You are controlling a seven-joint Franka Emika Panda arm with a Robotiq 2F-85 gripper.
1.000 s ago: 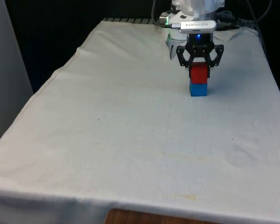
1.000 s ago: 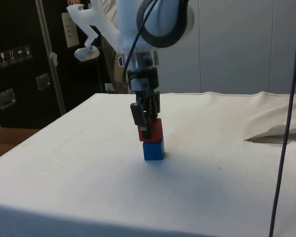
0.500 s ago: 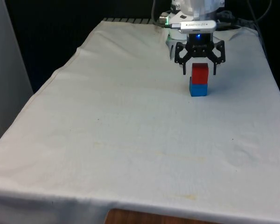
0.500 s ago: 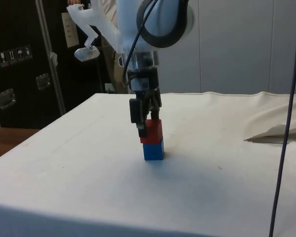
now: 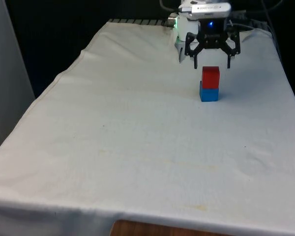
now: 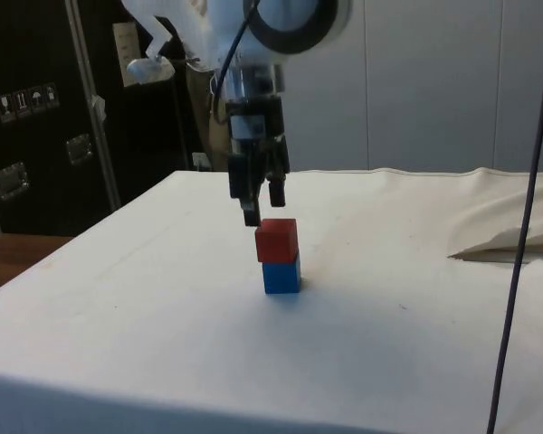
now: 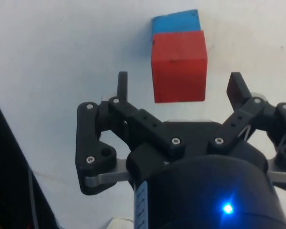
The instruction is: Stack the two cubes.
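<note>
Hovering straight above the red cube (image 5: 211,77), the gripper (image 5: 212,63) is hanging wide open, holding nothing (stack looks done), while that cube is sitting on the blue cube (image 5: 209,94) near the table's (image 5: 113,147) far edge.

The table (image 5: 113,147) is seen lengthwise from its near end in the front view and crosswise from low at its edge in the side view. The stacked cubes (image 6: 278,256) are shared, and viewed closely from above at the wrist.
</note>
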